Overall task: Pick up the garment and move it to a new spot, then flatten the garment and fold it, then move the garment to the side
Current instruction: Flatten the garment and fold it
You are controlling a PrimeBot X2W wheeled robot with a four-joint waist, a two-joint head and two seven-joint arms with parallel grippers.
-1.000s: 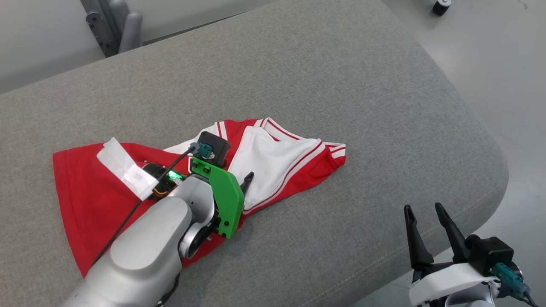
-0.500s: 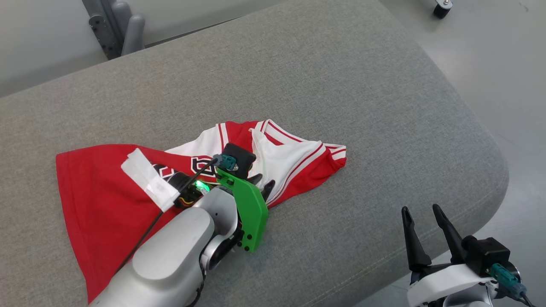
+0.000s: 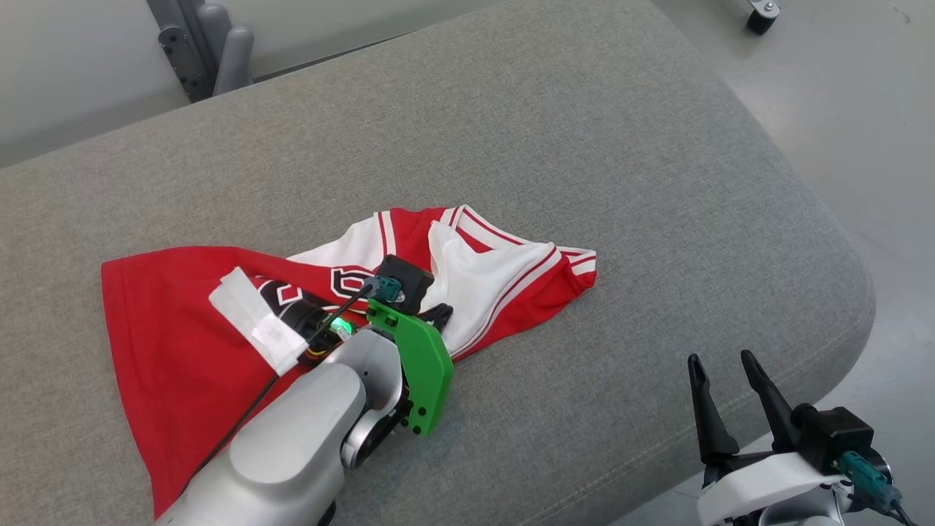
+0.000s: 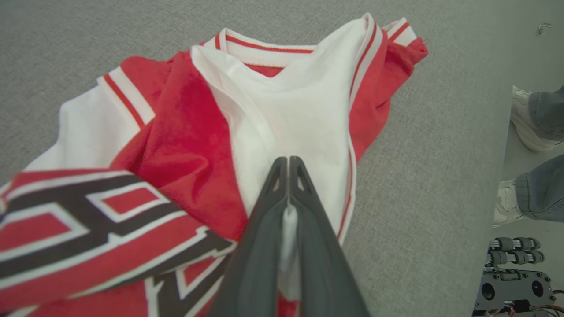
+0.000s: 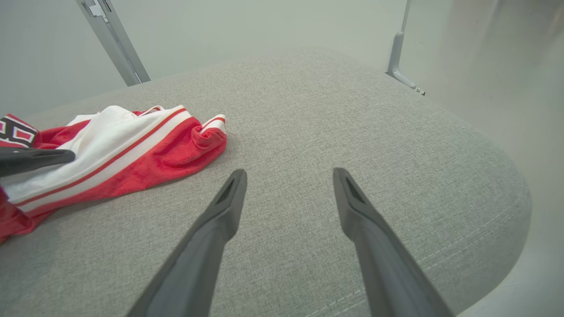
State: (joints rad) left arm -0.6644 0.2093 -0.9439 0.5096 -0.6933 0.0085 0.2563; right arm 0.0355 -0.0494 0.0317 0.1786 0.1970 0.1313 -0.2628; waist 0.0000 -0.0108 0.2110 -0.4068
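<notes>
On grey cushion [image 3: 584,146]: one red-and-white garment [image 3: 168,321], crumpled, left of centre. Left gripper [image 4: 288,162] fingers clamped on its white fold. Right gripper [image 3: 720,358] fingers apart near cushion's front edge, well clear of garment.

Garment [image 3: 168,329] partly hidden beneath left arm [image 3: 292,438]; left tool [image 3: 440,314] largely masked by green bracket [image 3: 427,365]. Black lettering [image 4: 88,211] cut off at left wrist view's edge; person's shoes [image 4: 526,125] cropped at right.
</notes>
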